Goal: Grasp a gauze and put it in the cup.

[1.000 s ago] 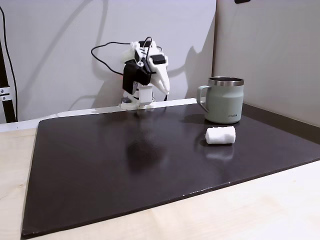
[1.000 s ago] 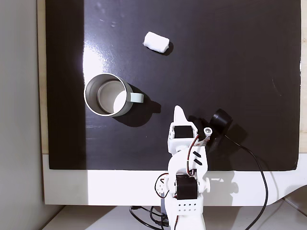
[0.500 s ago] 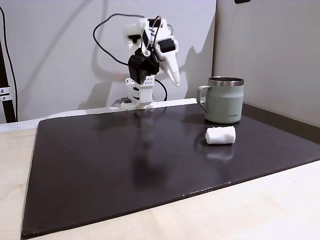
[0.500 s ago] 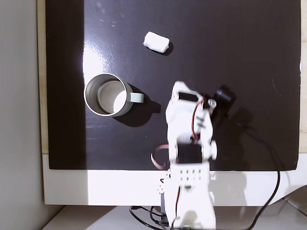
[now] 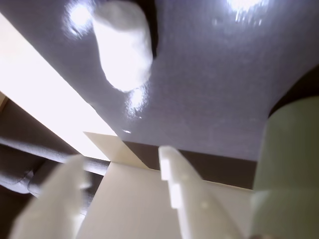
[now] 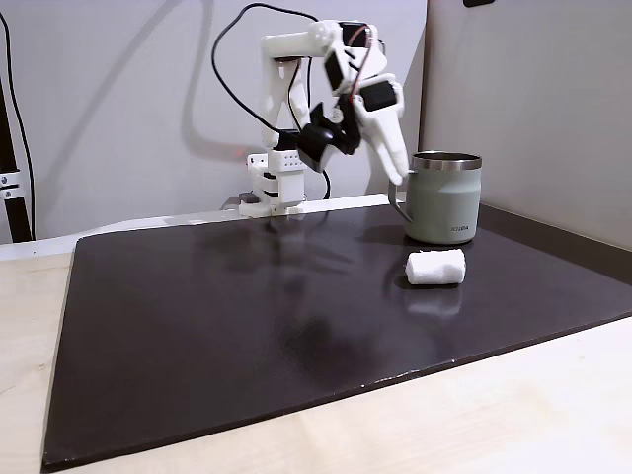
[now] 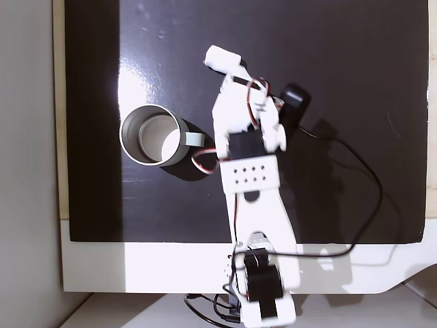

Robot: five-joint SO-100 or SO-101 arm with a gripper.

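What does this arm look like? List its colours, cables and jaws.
The arm is white printed plastic with black servo blocks at the joints. Black cable loops from its upper links, and thin red and white wires run along the wrist. A grid of small holes marks one link. The gripper ends in long, tapered white jaws.

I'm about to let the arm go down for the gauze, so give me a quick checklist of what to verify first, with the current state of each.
1. Gauze roll lying free on the dark mat: ok.
2. Claw open, nothing held: ok.
3. Claw above the gauze, not touching: ok.
4. Green mug upright, apart from the gauze: ok.
5. Mug interior free for the gauze: ok.
6. Claw centred over the roll: cannot tell.
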